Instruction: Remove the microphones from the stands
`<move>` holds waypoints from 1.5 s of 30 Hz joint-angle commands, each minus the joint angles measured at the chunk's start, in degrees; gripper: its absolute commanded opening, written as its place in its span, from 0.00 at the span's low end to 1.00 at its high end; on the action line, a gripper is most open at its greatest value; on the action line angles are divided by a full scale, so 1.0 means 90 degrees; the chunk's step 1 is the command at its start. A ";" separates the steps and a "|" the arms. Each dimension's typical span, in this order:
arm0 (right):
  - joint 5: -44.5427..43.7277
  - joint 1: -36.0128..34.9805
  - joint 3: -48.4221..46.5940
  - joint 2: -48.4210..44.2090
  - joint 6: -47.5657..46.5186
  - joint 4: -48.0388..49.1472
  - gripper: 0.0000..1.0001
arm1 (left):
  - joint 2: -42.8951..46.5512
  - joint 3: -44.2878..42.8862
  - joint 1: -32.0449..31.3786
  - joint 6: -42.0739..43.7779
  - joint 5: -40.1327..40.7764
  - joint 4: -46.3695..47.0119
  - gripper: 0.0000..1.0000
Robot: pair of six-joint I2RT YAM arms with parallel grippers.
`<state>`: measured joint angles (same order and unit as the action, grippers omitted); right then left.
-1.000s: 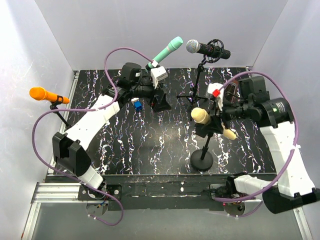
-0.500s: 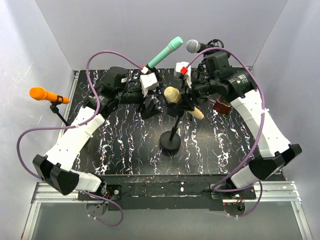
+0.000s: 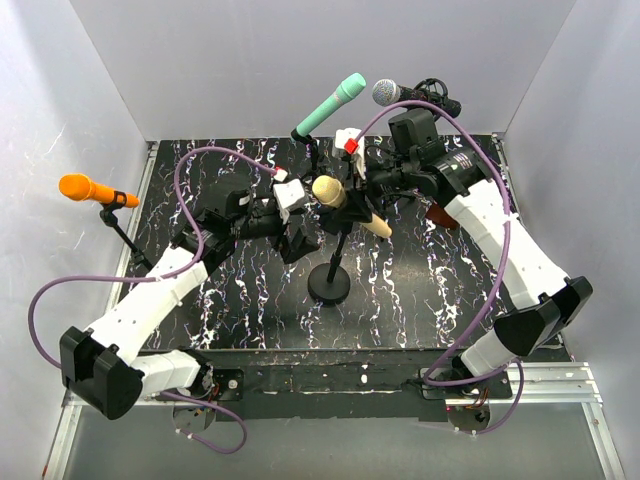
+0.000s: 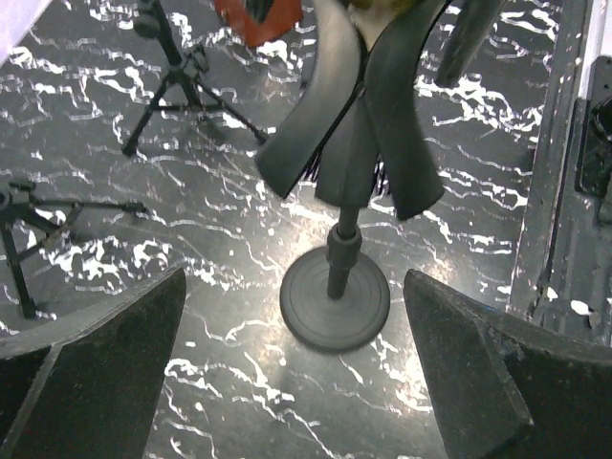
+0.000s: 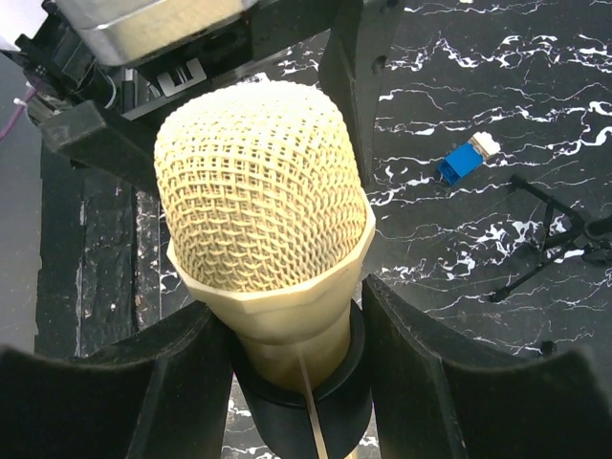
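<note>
A cream microphone (image 3: 326,190) sits tilted in the black clip (image 5: 298,406) of a stand with a round base (image 3: 329,287). My right gripper (image 3: 356,200) is shut on the microphone just below its mesh head (image 5: 258,182), one finger (image 5: 421,373) on each side of the neck and clip. My left gripper (image 3: 298,232) is open and empty, just left of the stand's pole. In the left wrist view the pole and base (image 4: 335,308) stand ahead between its spread fingers (image 4: 105,354), with the left gripper (image 4: 294,277) apart from them.
An orange microphone (image 3: 85,188) stands at the left wall. A teal one (image 3: 333,103) and a silver-headed black one (image 3: 400,95) stand at the back on tripod legs (image 4: 182,91). A small blue block (image 5: 462,161) and a red-brown object (image 3: 443,212) lie on the marbled table.
My right gripper has moved left to the table's middle with the microphone, and the stand has come along. My left gripper has moved nearer and now sits beside the stand's pole.
</note>
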<state>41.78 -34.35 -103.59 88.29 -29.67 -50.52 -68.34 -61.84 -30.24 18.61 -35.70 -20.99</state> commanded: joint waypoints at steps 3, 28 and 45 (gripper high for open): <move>0.0055 -0.0012 -0.0160 0.0083 0.0289 0.0457 0.36 | -0.0092 -0.0023 0.0001 -0.0290 -0.0495 0.1384 0.98; 0.0094 0.0066 0.0094 0.0014 0.0933 0.1170 0.29 | -0.0962 -0.0755 0.0157 -0.0779 -0.1638 0.1542 0.63; 0.0406 0.0057 -0.0374 0.0160 0.1451 0.1268 0.79 | -0.1089 -0.0785 0.0303 -0.0955 -0.1765 0.1620 0.48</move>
<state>42.24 -33.78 -102.17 89.45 -18.17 -40.51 -78.00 -66.92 -27.97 10.15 -51.55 -6.83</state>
